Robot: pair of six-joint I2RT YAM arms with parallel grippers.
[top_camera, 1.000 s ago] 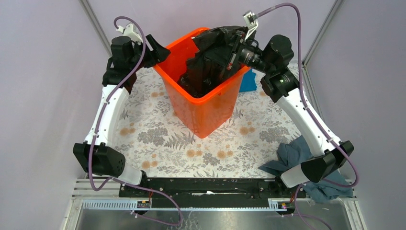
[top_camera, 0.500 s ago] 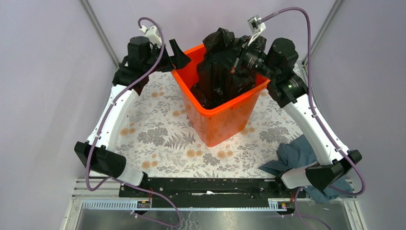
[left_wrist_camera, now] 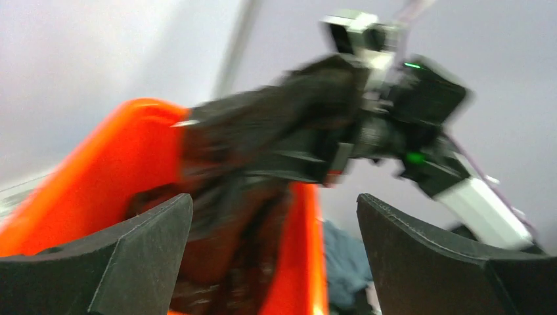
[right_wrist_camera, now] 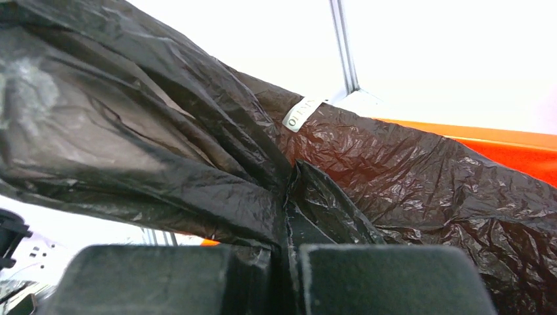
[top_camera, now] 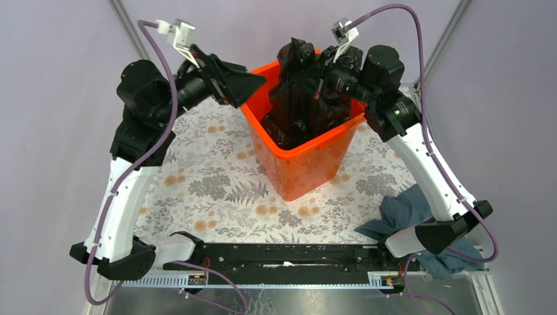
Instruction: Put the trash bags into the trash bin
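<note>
Pale lilac walls closed in a table (top_camera: pixel 217 190) covered in a floral print, seen from above. The left arm rose tall from its base at lower left and bent over at the elbow. The left gripper (top_camera: pixel 256 80) pointed at the upper-left rim of the trash bin (top_camera: pixel 309 164), which stood just above the centre of the frame with bare table on every side. The right arm reached up along the right edge. The right gripper (top_camera: pixel 314 84) was buried in the trash bag (top_camera: pixel 299 92), which stood partly inside the bin with its top bunched above the rim. A grey-blue cloth (top_camera: pixel 401 213) lay at lower right by that arm's base. The left wrist view was blurred. The left gripper (left_wrist_camera: pixel 272 216) was spread wide with nothing between its fingers, framing the orange bin (left_wrist_camera: pixel 105 164) and the black bag (left_wrist_camera: pixel 263 131), with the right arm at upper right. In the right wrist view the right gripper (right_wrist_camera: pixel 289 252) was pinched tight on a fold of the wrinkled bag (right_wrist_camera: pixel 197 157). A strip of the bin's rim (right_wrist_camera: pixel 512 141) showed at the right edge. A small white label (right_wrist_camera: pixel 301 113) sat on the film, its print too small to read surely.
</note>
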